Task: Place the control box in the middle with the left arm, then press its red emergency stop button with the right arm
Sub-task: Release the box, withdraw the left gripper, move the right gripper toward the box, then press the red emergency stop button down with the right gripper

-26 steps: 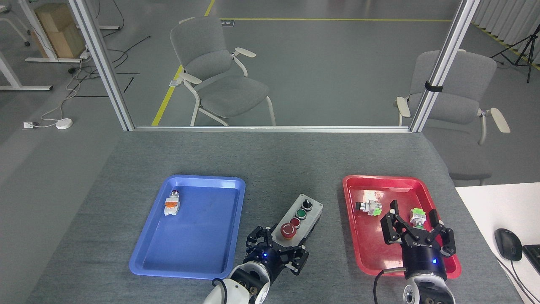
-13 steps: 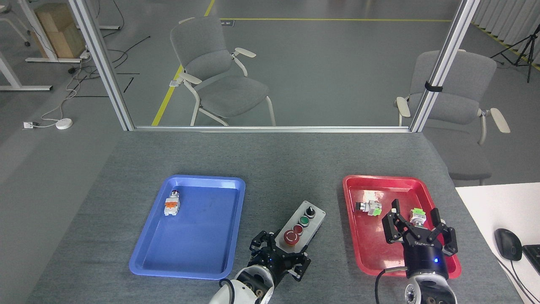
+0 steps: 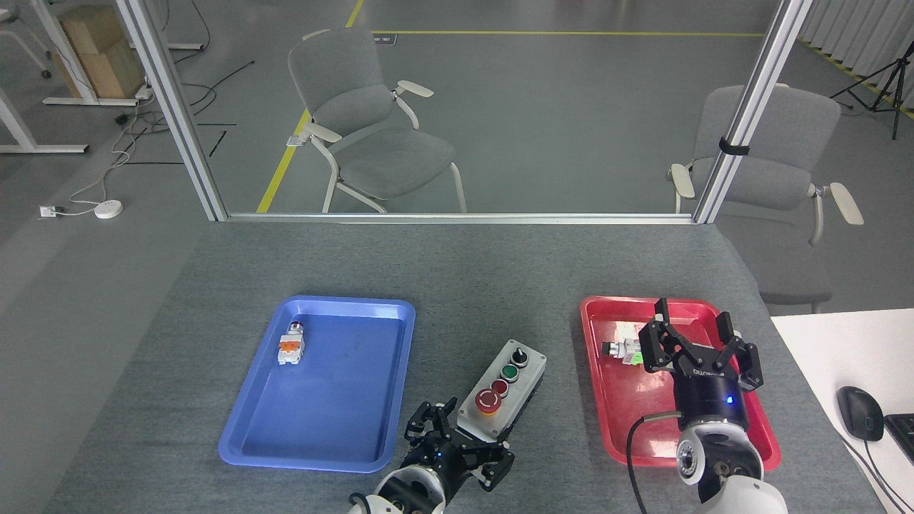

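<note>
The control box [image 3: 503,389] lies on the grey table [image 3: 464,264] between the blue tray [image 3: 235,450] at its 9 o'clock and the red tray [image 3: 593,314] at its 3 o'clock, with a strip of bare cloth on each side and wide open table toward 12. It slants, its far end toward 1 o'clock. The red stop button [image 3: 488,402] sits at its near end, below smaller red and green buttons. The left gripper [image 3: 457,446] sits at the box's 6 o'clock end, fingers spread and touching that end; whether they clamp it I cannot tell. The right gripper [image 3: 696,343] hovers above the red tray, fingers splayed wide, holding nothing.
</note>
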